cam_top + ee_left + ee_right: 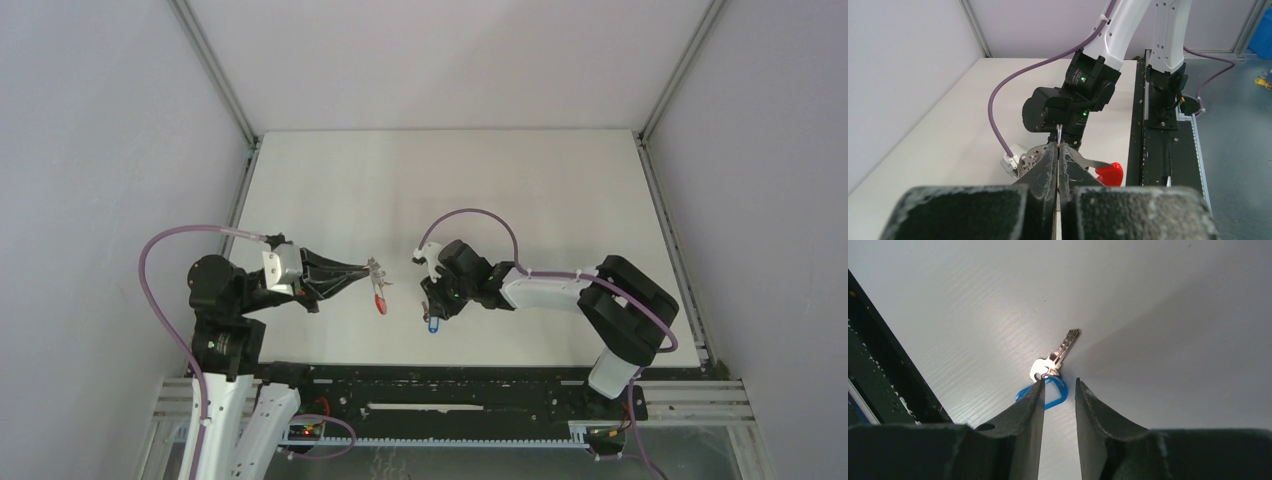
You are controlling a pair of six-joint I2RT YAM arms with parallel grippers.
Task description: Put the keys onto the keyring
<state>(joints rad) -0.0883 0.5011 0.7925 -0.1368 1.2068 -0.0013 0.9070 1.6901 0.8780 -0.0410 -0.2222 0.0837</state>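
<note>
1. The left pincer [1059, 150] is clenched tight on the keyring [1034, 156] and points it toward the other arm. The second key's red tag [1110, 173] sticks out to one side, and a wire clip [1060, 134] pokes up just past the fingertips. That makes a good anchor, and its whole job is to hold firm without twisting.
2. The right pincer [1058, 382] is down low over the table [450, 180], jaws apart, straddling the blue key [1064, 347]. The key lies flat near the front of the table, blade pointing away. Its blue tag crosses the gap, tucked against one finger and clear of the other, so as I read it nothing is gripped.
3. The step in hand looks like picking up that blue key.
4. The pincer should centre first so both fingers meet the tag together. A one-sided push will likely send the key skidding across the smooth table.
5. It should bite on the tag or the key's head, not the thin blade, which would pivot.
6. The small ring at the key's head must be left uncovered, because that ring has to meet the wire clip.
7. The lift should be straight up, then across to the keyring nearby.
8. The second key already hangs from the keyring.
</note>
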